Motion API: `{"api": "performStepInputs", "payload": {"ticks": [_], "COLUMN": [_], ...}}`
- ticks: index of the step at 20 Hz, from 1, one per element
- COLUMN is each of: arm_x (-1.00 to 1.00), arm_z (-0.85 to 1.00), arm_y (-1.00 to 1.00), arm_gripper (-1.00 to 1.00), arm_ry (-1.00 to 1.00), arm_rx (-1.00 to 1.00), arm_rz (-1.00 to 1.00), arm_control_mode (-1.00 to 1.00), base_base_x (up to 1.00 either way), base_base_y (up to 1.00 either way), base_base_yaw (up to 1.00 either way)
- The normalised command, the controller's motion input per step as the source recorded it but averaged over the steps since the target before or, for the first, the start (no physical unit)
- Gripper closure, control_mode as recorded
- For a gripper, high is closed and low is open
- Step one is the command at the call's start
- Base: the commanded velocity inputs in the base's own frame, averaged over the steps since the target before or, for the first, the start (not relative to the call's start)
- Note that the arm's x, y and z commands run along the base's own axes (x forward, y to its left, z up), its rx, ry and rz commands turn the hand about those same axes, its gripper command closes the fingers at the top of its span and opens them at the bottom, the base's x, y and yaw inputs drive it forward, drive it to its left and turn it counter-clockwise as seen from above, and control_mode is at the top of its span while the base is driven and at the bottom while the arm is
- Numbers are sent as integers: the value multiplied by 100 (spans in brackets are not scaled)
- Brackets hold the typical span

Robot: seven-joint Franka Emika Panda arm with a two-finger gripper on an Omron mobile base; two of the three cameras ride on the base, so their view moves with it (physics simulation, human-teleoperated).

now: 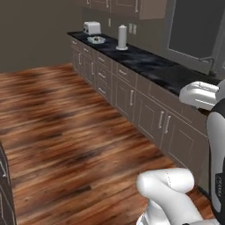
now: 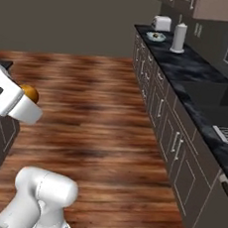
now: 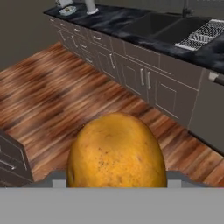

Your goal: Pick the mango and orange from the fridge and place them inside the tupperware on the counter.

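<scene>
— Yellow-orange skin, speckled, right up against my hand camera: that is the mango [image 3: 116, 151], sitting between the fingers.

— Is the gripper closed on it?

— I can't see the fingertips themselves, so I cannot tell how wide they stand. From the right base camera the fruit pokes out just past the end of the white hand, over the wooden floor [image 2: 85, 123].

— And the tupperware?

— Far down the counter [image 1: 149, 66], near its end, between the toaster [image 1: 92, 28] and the white paper roll [image 1: 121, 38]. The tupperware [image 1: 96, 40] is well apart from my hand.
</scene>
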Motion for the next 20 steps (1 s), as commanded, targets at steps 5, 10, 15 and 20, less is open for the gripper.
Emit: {"api": "performStepInputs", "payload": {"ticks": [5,10,15,20], "arm_x": [0,0,0,0], "arm_z": [0,0,0,0], "arm_y": [0,0,0,0], "arm_gripper": [100,100,100,100], "arm_ry": [0,0,0,0], "arm_rx": [0,0,0,0], "arm_rz": [0,0,0,0], "arm_control_mode": [100,100,100,100], "base_base_x": [100,100,100,100], "base_base_y": [33,36,37,33], "base_base_yaw": [0,0,0,-7]}}
